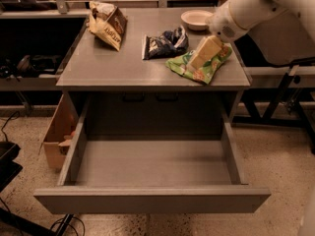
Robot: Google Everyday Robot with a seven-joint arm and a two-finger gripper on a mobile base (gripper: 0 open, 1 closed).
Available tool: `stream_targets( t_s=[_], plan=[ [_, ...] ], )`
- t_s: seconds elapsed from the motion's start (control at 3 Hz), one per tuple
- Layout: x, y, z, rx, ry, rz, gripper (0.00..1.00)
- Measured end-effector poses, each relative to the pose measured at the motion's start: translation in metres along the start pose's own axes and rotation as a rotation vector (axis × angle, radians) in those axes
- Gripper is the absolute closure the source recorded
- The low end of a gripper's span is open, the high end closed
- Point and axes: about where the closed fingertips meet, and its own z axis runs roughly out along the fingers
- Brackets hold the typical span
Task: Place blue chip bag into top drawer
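The blue chip bag [165, 43] lies crumpled on the grey cabinet top [108, 68], right of centre. The top drawer [152, 168] is pulled fully open below, and nothing lies in it. My gripper [203, 54] hangs from the white arm at the upper right. It is over the green bag [199, 69], just to the right of the blue bag and apart from it.
A tan-and-brown bag [108, 24] lies at the back left of the top. A white bowl [196, 18] sits at the back right. A cardboard box [56, 137] stands on the floor left of the cabinet. A dark table frame [280, 100] stands at the right.
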Motion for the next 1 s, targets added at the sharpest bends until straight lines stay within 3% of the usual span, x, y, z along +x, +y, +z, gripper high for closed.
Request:
stream_targets(
  t_s=[0.67, 1.0],
  plan=[
    [-0.007, -0.017, 0.024, 0.014, -0.041, -0.018, 0.00],
    [-0.024, -0.045, 0.056, 0.051, -0.114, -0.033, 0.00]
  ],
)
